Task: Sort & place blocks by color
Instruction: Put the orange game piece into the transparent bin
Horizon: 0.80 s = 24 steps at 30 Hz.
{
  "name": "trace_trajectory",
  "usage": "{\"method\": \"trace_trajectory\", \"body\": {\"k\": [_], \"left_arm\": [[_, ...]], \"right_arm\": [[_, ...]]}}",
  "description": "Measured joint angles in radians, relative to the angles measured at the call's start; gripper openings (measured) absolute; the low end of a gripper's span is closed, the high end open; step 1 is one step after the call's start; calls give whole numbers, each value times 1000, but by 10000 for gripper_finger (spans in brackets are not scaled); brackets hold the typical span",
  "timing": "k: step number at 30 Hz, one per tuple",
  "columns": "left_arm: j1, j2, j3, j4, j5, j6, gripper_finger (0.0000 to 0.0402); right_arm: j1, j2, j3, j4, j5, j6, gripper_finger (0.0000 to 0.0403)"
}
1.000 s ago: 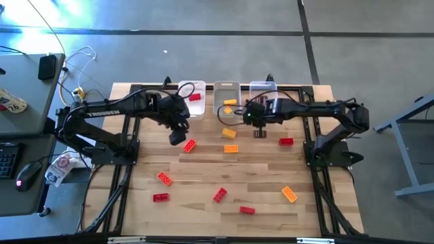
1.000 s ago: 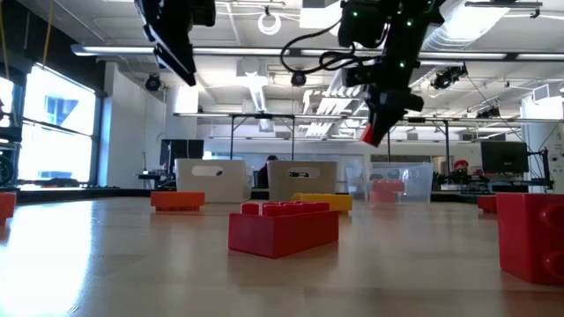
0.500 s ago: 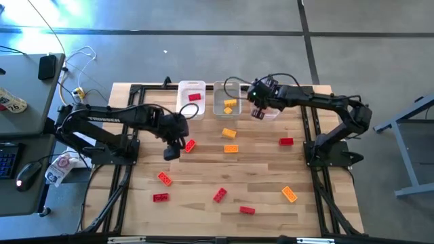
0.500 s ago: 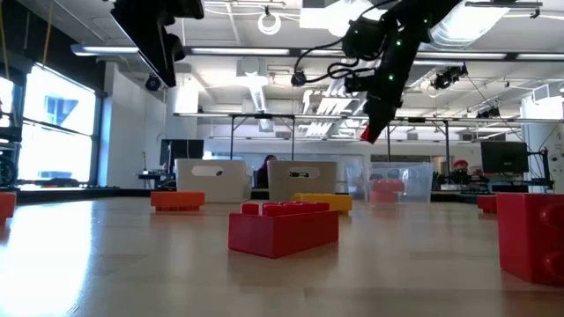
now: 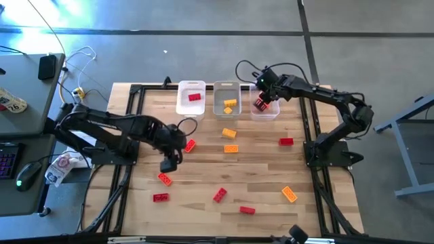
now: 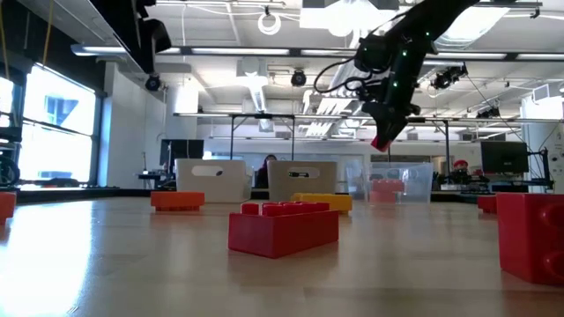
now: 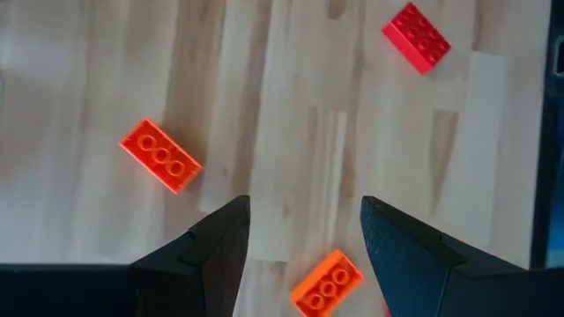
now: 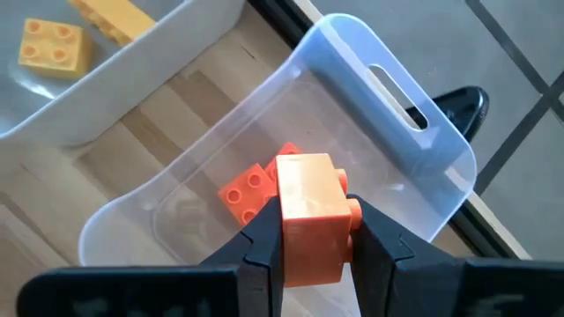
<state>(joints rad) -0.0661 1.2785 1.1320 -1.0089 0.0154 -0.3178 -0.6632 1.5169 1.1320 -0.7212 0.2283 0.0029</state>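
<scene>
Inside right bin (image 8: 414, 132): orange-red block (image 8: 245, 195)

Right gripper (image 8: 310, 231) jaws clamped; left gripper (image 7: 304, 231) jaws spread.

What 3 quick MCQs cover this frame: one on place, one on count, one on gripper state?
1. Where is the right gripper?
A. Over the rightmost bin
B. Over the leftmost bin
C. At the table's near edge

2. How many blocks lie in the middle bin?
A. None
B. Two
C. Five

3. What is the left gripper doing?
A. Clamping a red block
B. Open, holding nothing
C. Resting inside a bin

Answers:
1. A: the high view and right wrist view show it above that bin, shut on an orange block.
2. B: two yellow blocks show there.
3. B: the left wrist view shows spread fingers with a block on the table between.
</scene>
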Motion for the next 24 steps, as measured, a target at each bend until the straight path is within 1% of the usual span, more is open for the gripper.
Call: {"method": "trace_trajectory", "body": {"k": [3, 6, 12, 20, 24], "left_arm": [[-42, 0, 0, -19, 0, -44, 202], [-88, 0, 0, -42, 0, -130, 202], [-196, 2, 0, -73, -4, -279, 202], [-356, 2, -2, -72, -73, -488, 202], [-426, 2, -32, -71, -79, -607, 202]], "right_arm": [[-13, 0, 0, 0, -2, 0, 73], [-25, 5, 0, 1, -3, 0, 73], [-38, 59, 0, 0, -30, -2, 73], [-37, 121, -1, -3, -50, 1, 73], [-37, 125, -1, -4, -51, -1, 74]]}}
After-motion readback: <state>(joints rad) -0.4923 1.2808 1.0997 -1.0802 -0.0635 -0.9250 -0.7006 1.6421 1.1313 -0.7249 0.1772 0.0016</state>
